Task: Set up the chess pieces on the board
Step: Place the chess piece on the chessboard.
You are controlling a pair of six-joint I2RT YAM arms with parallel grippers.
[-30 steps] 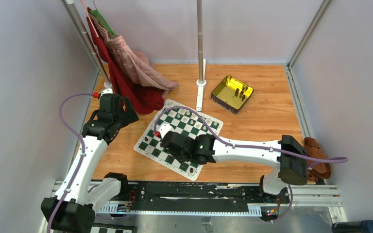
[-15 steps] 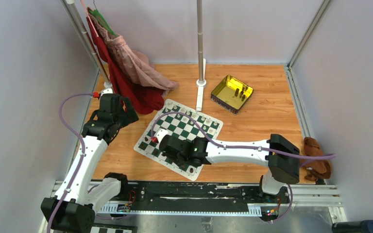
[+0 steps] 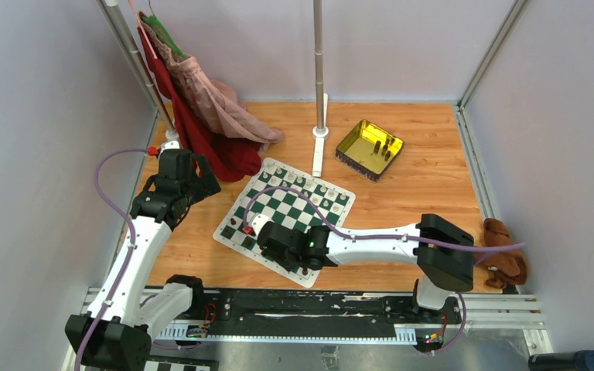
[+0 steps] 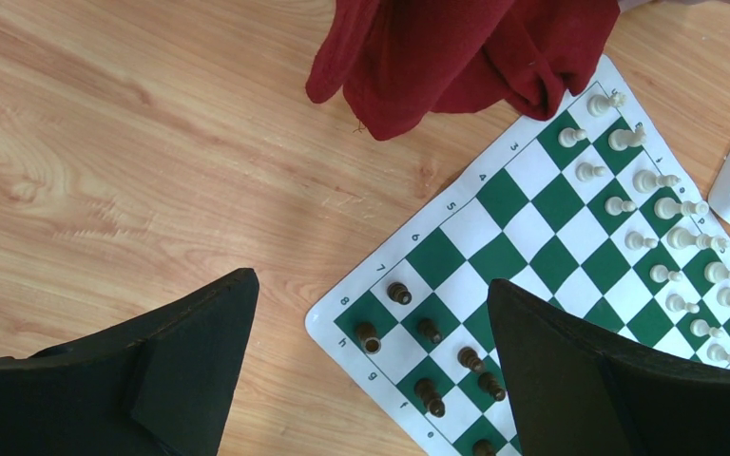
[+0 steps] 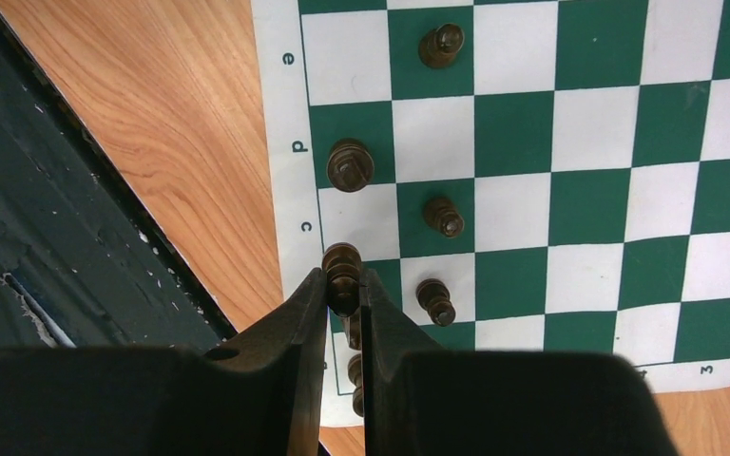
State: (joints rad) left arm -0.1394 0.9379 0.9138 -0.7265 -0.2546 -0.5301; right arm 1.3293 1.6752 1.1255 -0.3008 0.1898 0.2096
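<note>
The green and white board [image 3: 306, 202] lies slanted on the wooden table. In the right wrist view my right gripper [image 5: 344, 280] is shut on a dark chess piece [image 5: 342, 258], held over the board's [image 5: 523, 142] near border by the letter c. Other dark pieces [image 5: 349, 163] stand on the squares around it. In the top view that gripper [image 3: 267, 236] hangs over the board's near-left part. My left gripper [image 4: 371, 277] is open and high above the board's left corner, where dark pieces [image 4: 399, 293] stand. Cream pieces [image 4: 670, 209] line the far side.
A yellow tray [image 3: 369, 148] holding a few dark pieces sits at the back right. Red and pink cloth [image 3: 216, 147] hangs onto the table beside the board's far corner. A pole on a white foot [image 3: 320, 131] stands behind the board. A brown plush toy [image 3: 506, 259] lies at the right.
My right arm has moved slightly nearer with the dark piece in its jaws, still over the board's near-left part. The left arm has not moved.
</note>
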